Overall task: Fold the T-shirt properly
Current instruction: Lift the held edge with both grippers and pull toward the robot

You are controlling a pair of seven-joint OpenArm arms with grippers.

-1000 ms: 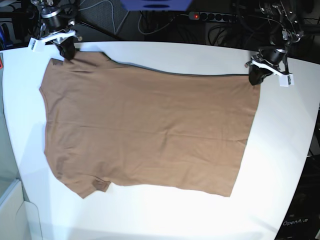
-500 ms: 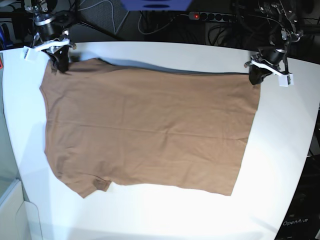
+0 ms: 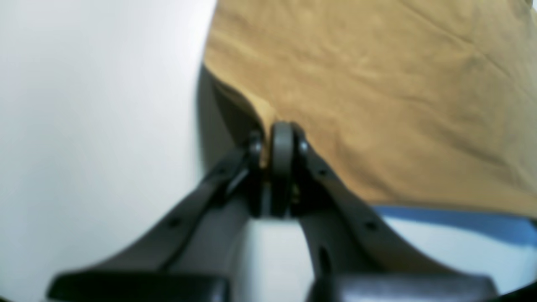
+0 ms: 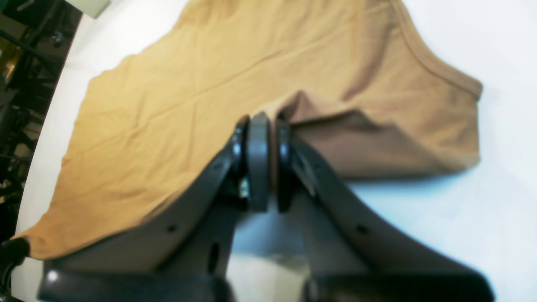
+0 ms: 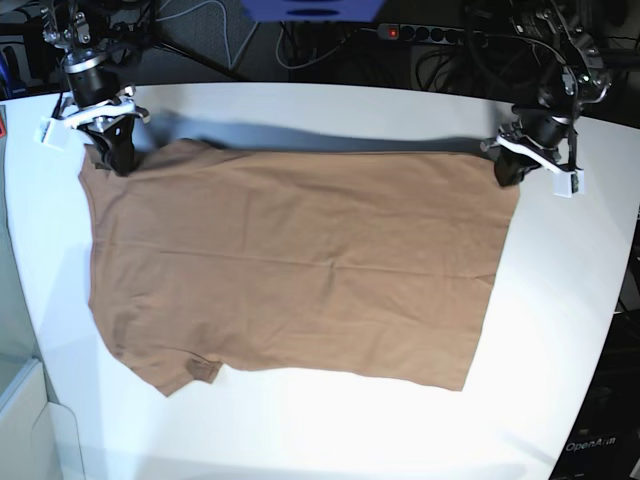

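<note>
The tan T-shirt [image 5: 300, 265] lies spread flat across the white surface [image 5: 560, 330]. At its far edge, the right gripper [image 4: 263, 126] pinches a raised corner of cloth by a sleeve, and the left gripper [image 3: 275, 134] pinches the opposite far corner.

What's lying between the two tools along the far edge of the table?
Only the T-shirt: its far edge stretches from the right tool to the left tool, both pinching cloth. The base view shows nothing else there.
</note>
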